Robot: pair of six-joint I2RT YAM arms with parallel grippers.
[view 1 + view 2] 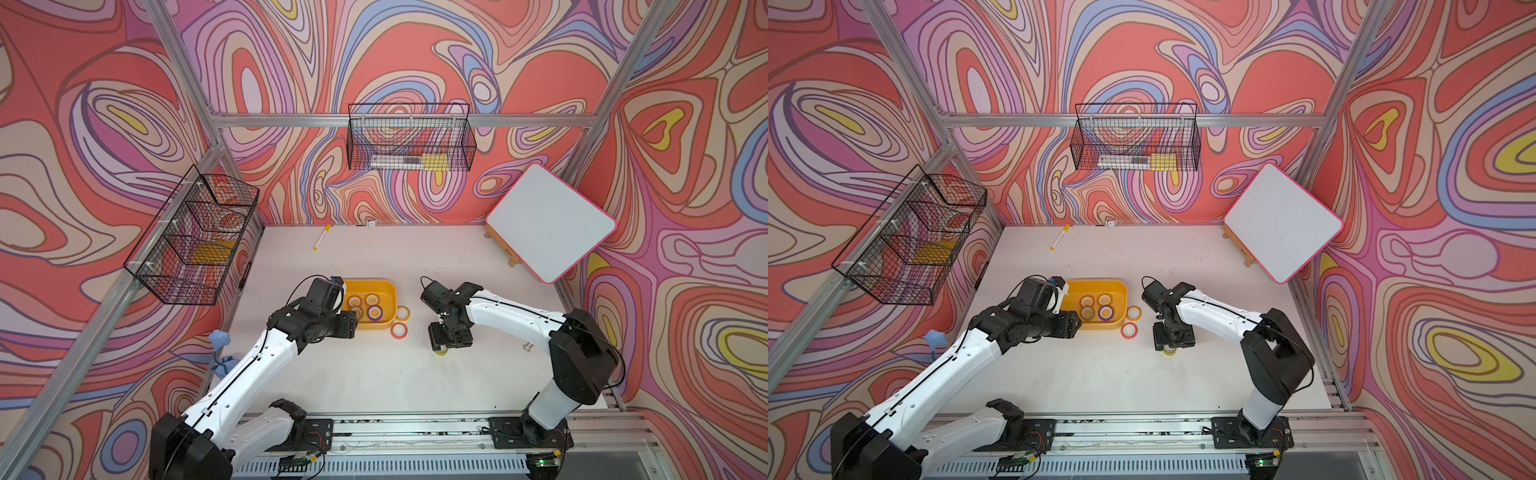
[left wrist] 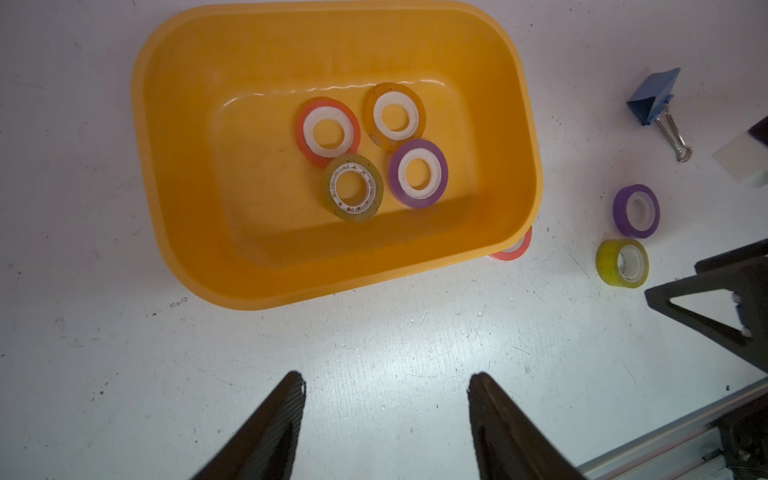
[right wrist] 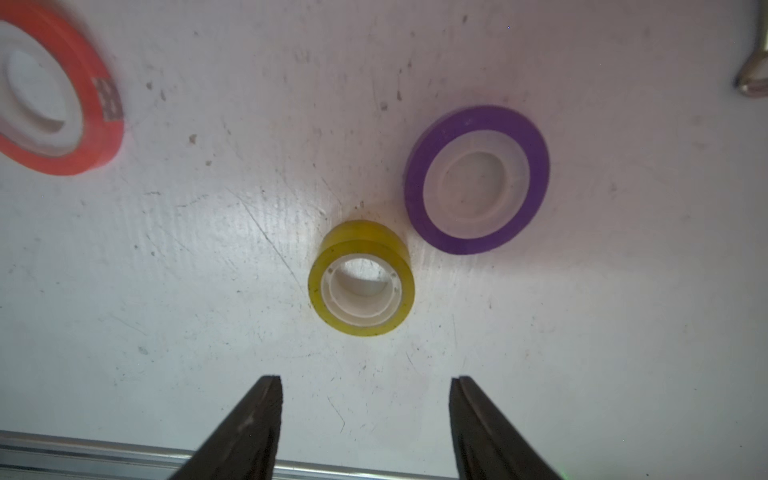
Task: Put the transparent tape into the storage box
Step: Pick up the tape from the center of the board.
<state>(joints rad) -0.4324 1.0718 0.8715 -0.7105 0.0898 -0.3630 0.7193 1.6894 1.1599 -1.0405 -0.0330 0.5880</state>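
Glossy yellow see-through tape roll [image 3: 361,235], white-cored, sits on the white table [image 3: 166,291] beside a purple roll [image 3: 415,183]; right end effector [image 3: 365,380] gapes wide, empty; left end effector [image 2: 387,380] likewise.

White, scuffed tabletop [image 1: 374,382], bearing: shallow yellow-orange plastic tray with rounded corners [image 1: 374,284] just left of centre; white marker pen with yellow ends [image 1: 321,237] at 11 o'clock; pink-edged whiteboard on a small wooden easel [image 1: 550,222] at 2 o'clock. Loose glossy tape rolls with white cores: pale yellow-rimmed roll [image 1: 402,312] just beside the tray at its 3 o'clock; red-orange roll [image 1: 399,330] at its 4 o'clock; purple roll [image 3: 477,179] just beside a deeper yellow roll [image 3: 361,278]. Blue folding binder clip with wire handles [image 2: 654,99], near the purple roll.
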